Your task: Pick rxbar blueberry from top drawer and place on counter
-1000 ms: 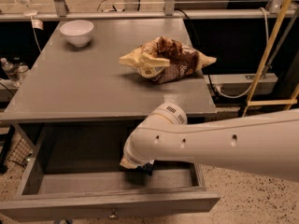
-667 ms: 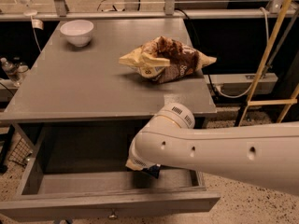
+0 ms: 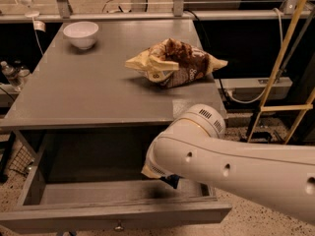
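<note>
The top drawer (image 3: 98, 193) is pulled out below the counter (image 3: 88, 90), with its grey front panel and small knob (image 3: 118, 226) toward me. My white arm reaches down into the drawer's right part. Only a dark bit of my gripper (image 3: 172, 181) shows under the wrist, low over the drawer floor. The rxbar blueberry is hidden; the arm covers the right end of the drawer.
A yellow-and-brown chip bag (image 3: 172, 64) lies on the counter's right side. A white bowl (image 3: 81, 34) stands at its far left corner. A yellow ladder (image 3: 285, 77) and cables are to the right of the cabinet. Bottles (image 3: 11, 74) stand at the left.
My arm has swung to the right and nearer the camera, and the wrist has shifted right inside the drawer. The bag and bowl have not moved.
</note>
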Controlling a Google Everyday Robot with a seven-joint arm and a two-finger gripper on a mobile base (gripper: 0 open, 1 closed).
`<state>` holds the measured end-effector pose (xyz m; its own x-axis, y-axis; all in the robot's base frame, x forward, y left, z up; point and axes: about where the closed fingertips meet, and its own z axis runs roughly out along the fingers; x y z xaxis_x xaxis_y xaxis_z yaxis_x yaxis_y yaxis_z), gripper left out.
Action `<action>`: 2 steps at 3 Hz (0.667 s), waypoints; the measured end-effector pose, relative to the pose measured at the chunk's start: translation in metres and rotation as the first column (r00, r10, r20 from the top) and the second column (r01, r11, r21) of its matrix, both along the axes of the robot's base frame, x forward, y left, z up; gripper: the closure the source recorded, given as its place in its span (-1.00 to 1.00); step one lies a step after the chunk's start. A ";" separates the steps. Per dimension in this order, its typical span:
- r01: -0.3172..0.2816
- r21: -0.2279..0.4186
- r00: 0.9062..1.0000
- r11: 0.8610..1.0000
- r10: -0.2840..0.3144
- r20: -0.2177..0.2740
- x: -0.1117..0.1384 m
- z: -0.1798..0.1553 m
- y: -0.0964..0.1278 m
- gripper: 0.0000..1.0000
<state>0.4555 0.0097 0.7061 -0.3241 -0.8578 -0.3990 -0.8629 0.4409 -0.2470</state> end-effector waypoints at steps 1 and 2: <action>-0.025 -0.029 0.999 0.999 0.026 0.022 -0.017 0.027 0.008 1.00; -0.021 -0.078 0.998 0.997 0.026 0.054 -0.030 0.055 0.010 1.00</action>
